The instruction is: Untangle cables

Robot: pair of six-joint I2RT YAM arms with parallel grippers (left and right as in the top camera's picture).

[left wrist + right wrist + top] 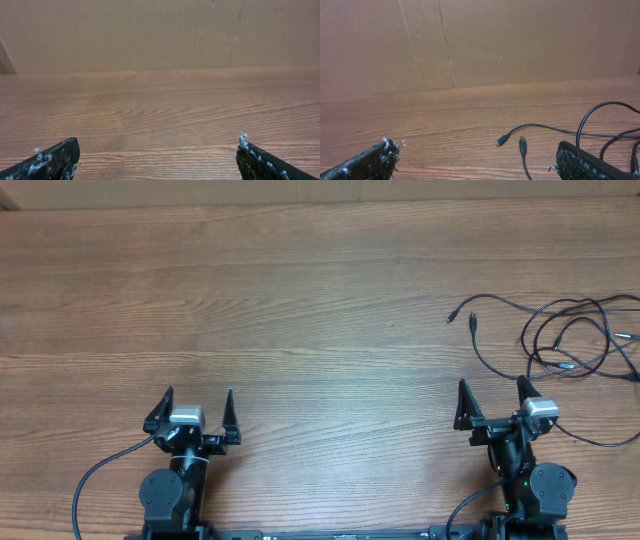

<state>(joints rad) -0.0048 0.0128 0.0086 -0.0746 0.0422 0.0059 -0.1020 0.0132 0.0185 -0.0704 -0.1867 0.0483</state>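
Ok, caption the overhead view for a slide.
Left gripper and right gripper open, empty; tangled cables lie just beyond the right one.

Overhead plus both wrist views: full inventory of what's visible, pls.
cables: a few, exact count unclear, thin and black, loosely tangled at the table's far right
plug ends: two black, at the tangle's left end, lying apart from the loops; some silvery ones within the tangle
table: one, brown wood grain, under everything
cardboard wall: one, brown, behind the table's far edge
arm wires: thicker, black, at the arm bases
left gripper: one, black, near edge left, open, empty
right gripper: one, black, near edge right, open, empty
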